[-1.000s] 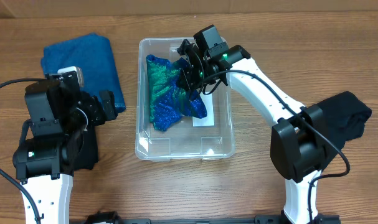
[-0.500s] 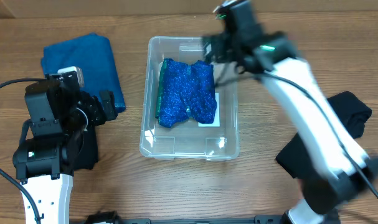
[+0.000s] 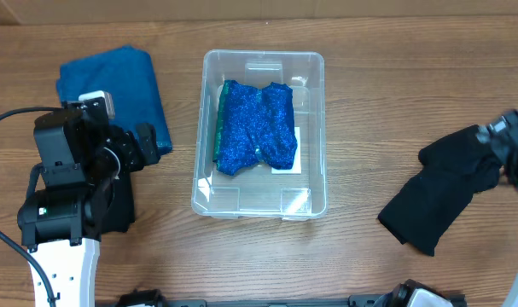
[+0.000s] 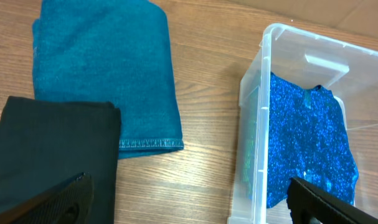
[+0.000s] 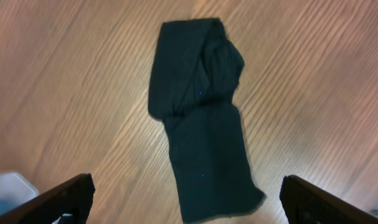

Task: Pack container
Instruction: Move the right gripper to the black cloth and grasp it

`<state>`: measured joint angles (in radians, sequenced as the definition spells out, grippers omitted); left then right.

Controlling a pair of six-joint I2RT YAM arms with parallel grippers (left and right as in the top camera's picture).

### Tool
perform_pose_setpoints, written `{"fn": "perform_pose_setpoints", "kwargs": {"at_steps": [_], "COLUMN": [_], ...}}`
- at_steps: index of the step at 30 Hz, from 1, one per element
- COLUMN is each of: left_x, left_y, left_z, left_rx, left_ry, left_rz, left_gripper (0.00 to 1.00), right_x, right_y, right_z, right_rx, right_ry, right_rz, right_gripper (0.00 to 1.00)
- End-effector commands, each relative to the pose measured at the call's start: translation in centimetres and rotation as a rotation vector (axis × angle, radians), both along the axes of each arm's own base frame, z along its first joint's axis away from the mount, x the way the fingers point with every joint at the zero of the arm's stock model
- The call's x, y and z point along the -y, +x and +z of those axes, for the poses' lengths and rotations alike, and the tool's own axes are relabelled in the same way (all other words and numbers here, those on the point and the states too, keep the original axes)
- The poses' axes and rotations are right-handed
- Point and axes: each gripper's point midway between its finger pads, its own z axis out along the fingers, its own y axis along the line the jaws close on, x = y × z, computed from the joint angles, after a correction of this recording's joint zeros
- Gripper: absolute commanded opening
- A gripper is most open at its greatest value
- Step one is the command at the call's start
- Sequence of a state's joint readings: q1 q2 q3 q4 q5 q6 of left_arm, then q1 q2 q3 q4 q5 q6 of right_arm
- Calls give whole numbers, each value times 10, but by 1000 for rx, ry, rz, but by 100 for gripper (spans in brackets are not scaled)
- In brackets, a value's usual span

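Observation:
The clear container (image 3: 263, 56) stands at the table's middle; its near wall shows in the left wrist view (image 4: 254, 124). A blue glittery cloth (image 3: 257, 128) (image 4: 307, 143) lies spread inside it, partly over a white label (image 3: 289, 162). My left gripper (image 3: 148, 145) (image 4: 189, 205) is open beside the container's left wall, holding nothing. My right gripper (image 3: 513, 141) (image 5: 189, 202), blurred at the far right edge, is open above a black cloth (image 3: 446, 188) (image 5: 201, 124) that lies on the table.
A folded teal towel (image 3: 113, 85) (image 4: 101, 68) lies at the back left. Another black cloth (image 4: 51, 155) (image 3: 118, 209) lies under the left arm, next to the towel.
The right gripper opened and let go of the blue cloth, which now lies flat in the container. The right arm swung away to the far right, over the black cloth. The container shifted slightly right.

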<state>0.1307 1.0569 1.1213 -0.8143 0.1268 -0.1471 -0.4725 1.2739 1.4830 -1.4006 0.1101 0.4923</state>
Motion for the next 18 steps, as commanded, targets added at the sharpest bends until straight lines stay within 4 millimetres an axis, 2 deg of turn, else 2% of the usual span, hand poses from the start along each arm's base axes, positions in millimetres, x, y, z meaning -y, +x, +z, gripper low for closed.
{"fn": "perform_pose_setpoints", "kwargs": {"at_steps": [1,2,4,7,10,14,17,18], "left_x": [-2,-2,-2,-2,-2,-2,-2,-2], "left_y": [5,5,6,6,6,6,6,6], "left_z": [13,14,14,15,14,15,15,15], "left_rx": [40,41,45,46,46,48,47,47], "left_ry": [26,26,26,26,26,26,26,26], "left_rz": [-8,-8,-8,-8,-8,-8,-8,-8], "left_gripper": [100,100,100,100,100,100,100,100], "right_x": [-1,0,2,0,-7,-21,-26,-29], "right_y": [-29,-34,-43,-51,-51,-34,-25,-21], "right_z": [-46,-64,-118,-178,-220,-250,-266,-267], "right_rx": [26,11,-26,-65,-78,-39,-23,-5], "right_ry": [114,146,222,304,361,480,536,558], "right_rz": [-38,-51,-83,-110,-78,15,53,71], "right_gripper": [100,100,100,100,100,100,100,97]}}
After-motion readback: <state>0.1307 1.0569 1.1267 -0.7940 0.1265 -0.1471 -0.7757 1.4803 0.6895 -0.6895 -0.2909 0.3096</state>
